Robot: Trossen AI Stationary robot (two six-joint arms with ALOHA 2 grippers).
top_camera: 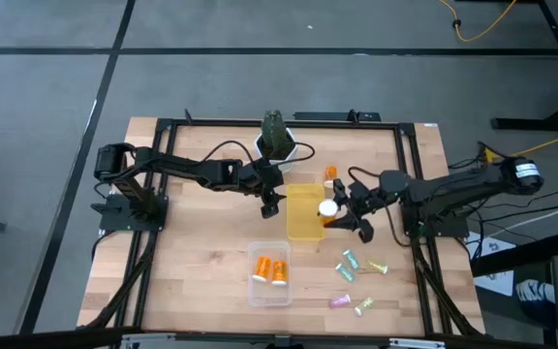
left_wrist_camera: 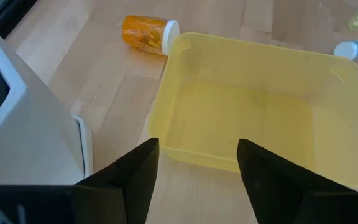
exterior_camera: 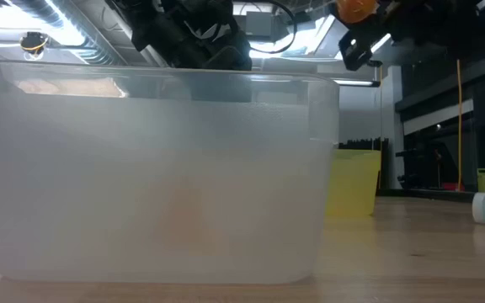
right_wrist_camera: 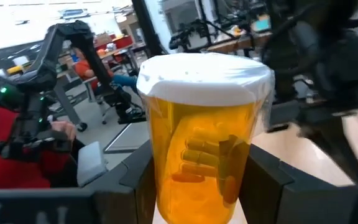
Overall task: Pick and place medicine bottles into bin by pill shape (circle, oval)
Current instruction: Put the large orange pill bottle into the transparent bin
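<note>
My right gripper [top_camera: 335, 215] is shut on an orange medicine bottle [right_wrist_camera: 201, 143] with a white cap and oval pills inside, above the right rim of the yellow bin [top_camera: 305, 213]. My left gripper [left_wrist_camera: 197, 168] stands open at the bin's left side, holding nothing. A second orange bottle [left_wrist_camera: 148, 32] lies on its side on the table past the bin's far end. Two orange bottles [top_camera: 270, 268] lie in the clear bin [top_camera: 270, 291]. Several pale green and pink vials [top_camera: 349, 267] lie on the table to the right of the clear bin. My right gripper pinches the orange body [right_wrist_camera: 166, 186] of the bottle between its two fingers [right_wrist_camera: 263, 180], below the white cap [right_wrist_camera: 204, 74]. The fingers come in level from the table's right. The bottle stands about upright, cap up, lifted clear over the yellow bin.
A white pot with a green plant [top_camera: 277, 141] stands just beyond my left gripper, and its wall [left_wrist_camera: 36, 124] is close beside the left fingers. In the low view the clear bin's wall [exterior_camera: 158, 177] fills the foreground, and the yellow bin [exterior_camera: 356, 181] shows behind it.
</note>
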